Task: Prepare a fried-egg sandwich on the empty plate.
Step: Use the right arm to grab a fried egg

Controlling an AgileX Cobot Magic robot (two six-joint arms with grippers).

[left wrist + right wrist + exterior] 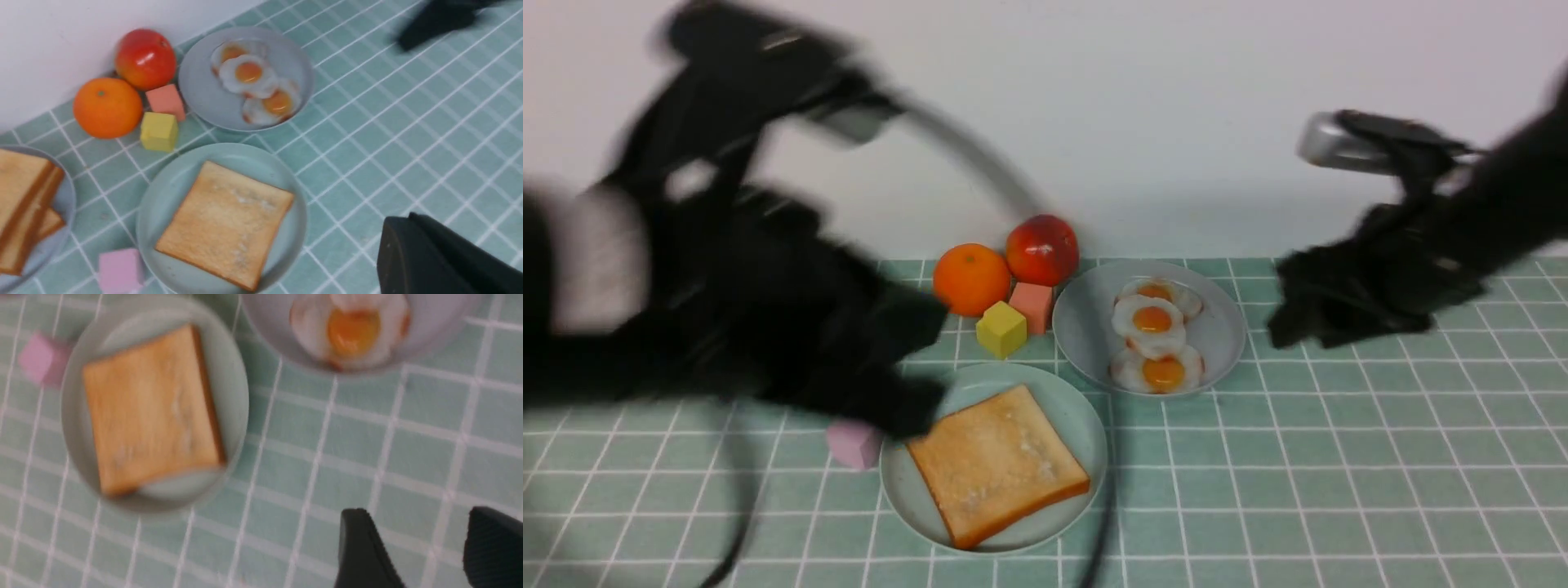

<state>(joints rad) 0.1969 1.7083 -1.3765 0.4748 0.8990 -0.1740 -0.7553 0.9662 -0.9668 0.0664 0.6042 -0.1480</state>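
Note:
The mint-green plate holds one golden toast slice lying flat with its top bare; no fried-egg sandwich is in view. Three fried eggs lie on a grey-blue plate behind it. My left gripper is blurred, shut and empty, above the mint plate's left edge. My right gripper hangs open and empty in the air, to the right of the egg plate.
An orange, a red apple, a yellow cube and a salmon cube sit by the back wall. A pink cube lies left of the mint plate. More toast slices are stacked on another grey plate.

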